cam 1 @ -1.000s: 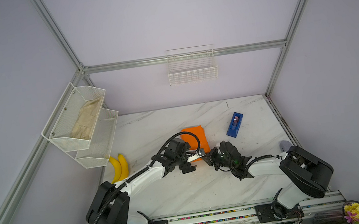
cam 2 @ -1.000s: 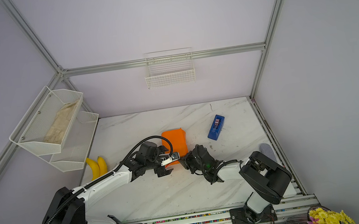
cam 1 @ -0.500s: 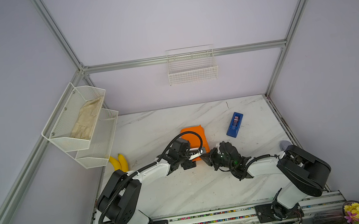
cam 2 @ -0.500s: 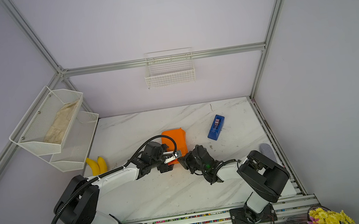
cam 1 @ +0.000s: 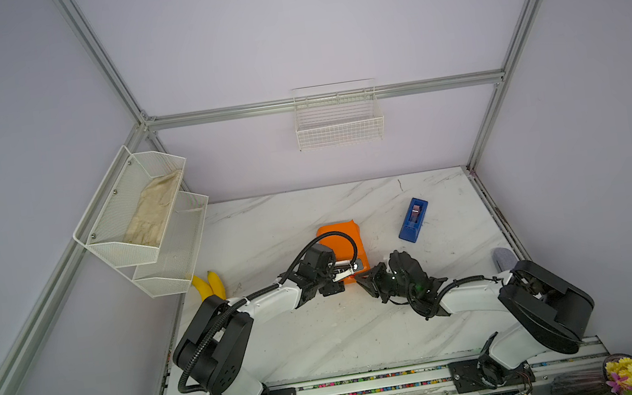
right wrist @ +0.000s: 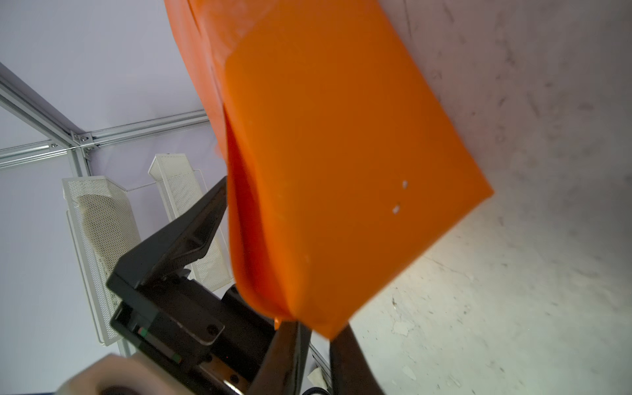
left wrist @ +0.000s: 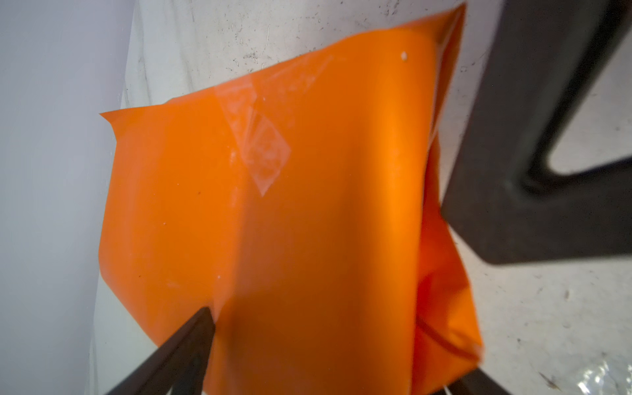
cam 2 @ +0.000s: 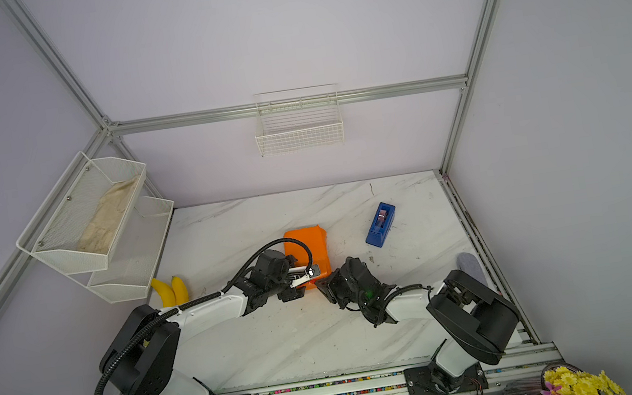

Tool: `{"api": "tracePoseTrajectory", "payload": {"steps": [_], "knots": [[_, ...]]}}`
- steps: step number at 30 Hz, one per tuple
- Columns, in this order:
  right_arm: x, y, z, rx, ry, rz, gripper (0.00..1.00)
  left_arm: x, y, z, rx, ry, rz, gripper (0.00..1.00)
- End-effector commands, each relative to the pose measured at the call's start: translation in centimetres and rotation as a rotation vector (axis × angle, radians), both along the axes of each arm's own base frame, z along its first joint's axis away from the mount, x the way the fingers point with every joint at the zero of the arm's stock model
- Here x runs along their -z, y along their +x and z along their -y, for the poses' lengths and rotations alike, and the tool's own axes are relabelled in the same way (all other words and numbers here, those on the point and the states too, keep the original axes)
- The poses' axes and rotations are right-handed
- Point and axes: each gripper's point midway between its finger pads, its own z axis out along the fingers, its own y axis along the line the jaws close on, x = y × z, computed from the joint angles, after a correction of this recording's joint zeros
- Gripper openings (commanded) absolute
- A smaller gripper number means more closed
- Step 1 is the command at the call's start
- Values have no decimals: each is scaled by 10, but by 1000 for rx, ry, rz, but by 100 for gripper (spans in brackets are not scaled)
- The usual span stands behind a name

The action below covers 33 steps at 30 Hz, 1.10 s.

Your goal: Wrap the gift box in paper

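The left gripper [left wrist: 342, 352] stands with its jaws spread wide on either side of an orange package, seen from the left wrist. One dark finger [left wrist: 191, 342] lies against a crease in the paper [left wrist: 307, 239]. Whether the opposite finger touches the paper cannot be told.

Facing it, the right gripper [right wrist: 316, 337] shows only a narrow gap between its fingers [right wrist: 287, 359] in the right wrist view. The lowest corner of a stiff paper flap hangs just at their tips, and whether they touch it cannot be told.

The paper is folded into a blocky package. The gift box itself is hidden inside the folds. A patch of clear tape [left wrist: 256, 147] crosses a seam on the package's broad face.

In both top views the package lies near the middle of the marble table [cam 1: 325, 331]. The two grippers meet at its near end, the left arm reaching in from the left and the right arm from the right.

A blue tape dispenser [cam 1: 413, 220] sits well apart, farther back and to the right. Two bananas [cam 1: 207, 285] lie at the table's left edge, below a white mesh shelf [cam 1: 144, 239] that holds a beige cloth [cam 1: 153, 213]. A white wire basket [cam 1: 339, 128] hangs on the back wall.
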Motion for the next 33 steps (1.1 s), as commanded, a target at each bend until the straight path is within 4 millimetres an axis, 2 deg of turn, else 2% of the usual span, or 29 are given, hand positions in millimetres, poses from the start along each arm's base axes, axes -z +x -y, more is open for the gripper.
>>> {"api": "tracePoseTrajectory", "payload": {"steps": [1,4,9,15,20,24,33], "knots": [[16,-8,14,42,-30,-68,20,7,-5,-2,0,-13,-21,82],[20,-12,12,16,-25,-68,14,4,-5,-2,-3,-42,-32,79],[12,-6,-11,-70,17,-20,2,4,-9,-2,4,-68,-68,75],[-3,8,-32,-98,72,36,0,8,-11,-4,4,-71,-95,74],[-16,22,-42,-91,98,68,0,10,-14,-5,5,-69,-116,74],[-19,25,-37,-66,102,77,0,13,-15,-6,7,-63,-125,73],[-36,21,-4,4,110,98,0,18,-16,-6,7,-54,-143,71]]}}
